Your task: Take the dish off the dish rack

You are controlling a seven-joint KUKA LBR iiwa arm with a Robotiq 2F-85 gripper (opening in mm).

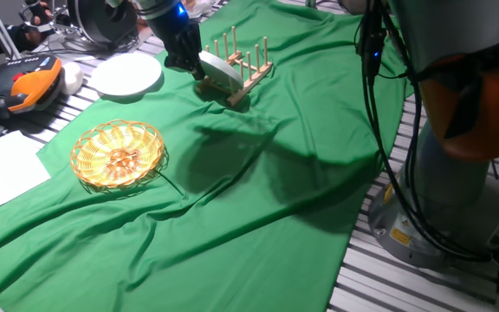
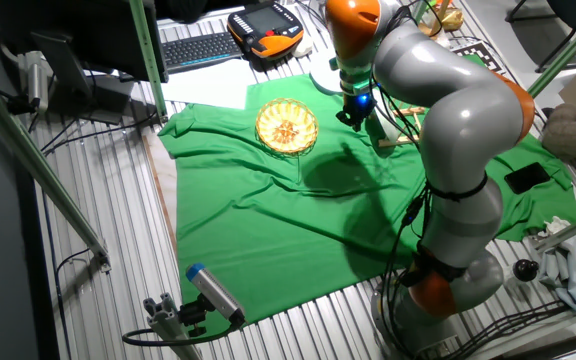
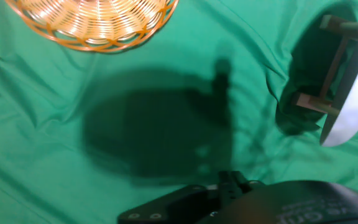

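Observation:
The dish rack is a small pale wooden rack with upright pegs, standing on the green cloth at the back. A pale dish leans on edge in its near end. My gripper hangs right beside the dish's left rim; I cannot tell whether it touches the dish but the jaws are nearly shut. In the hand view the dish and the rack's pegs sit at the far right edge, off to the side of the hand. In the other fixed view the gripper is over the cloth's far side and the arm hides most of the rack.
A round wicker basket lies on the cloth at the left; it also shows in the hand view. A flat white plate lies behind it. An orange teach pendant is at the far left. The arm's base stands at the right.

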